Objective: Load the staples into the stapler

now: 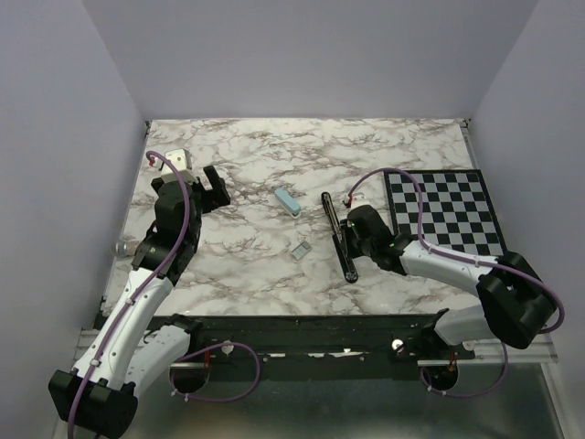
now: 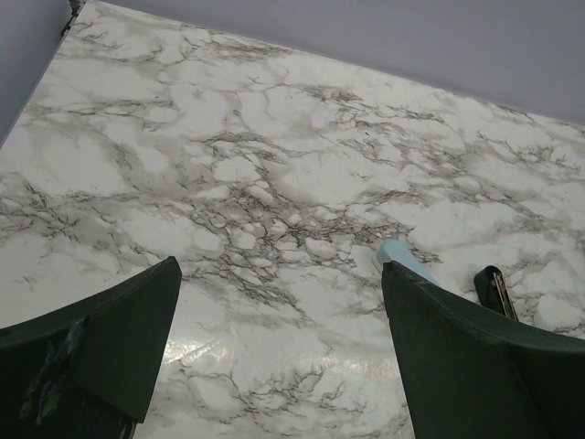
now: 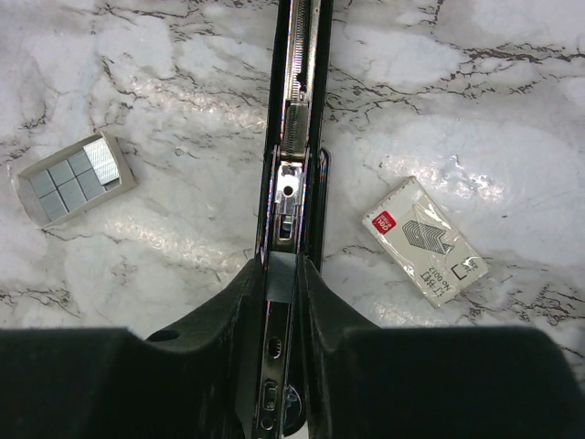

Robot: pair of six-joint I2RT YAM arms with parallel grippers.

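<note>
Black, its silvery channel bared, the stapler (image 3: 297,110) lies on the marble table (image 1: 247,155), the right gripper (image 3: 291,274) at a strip of staples over the channel, staples (image 3: 78,174) in a tray (image 3: 26,199) left of it, the left gripper (image 2: 281,270) spread empty well apart; a slackening clamp could let the strip twist askew.

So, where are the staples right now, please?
In the top view, the staples lie near the centre, just left of the stapler and not touching it.

The marble-patterned table (image 1: 238,165) carries an opened black stapler (image 1: 348,263), a small tray (image 3: 91,204) of staples (image 3: 71,176), a pale-blue stapler and a checkerboard mat (image 1: 448,210).
</note>
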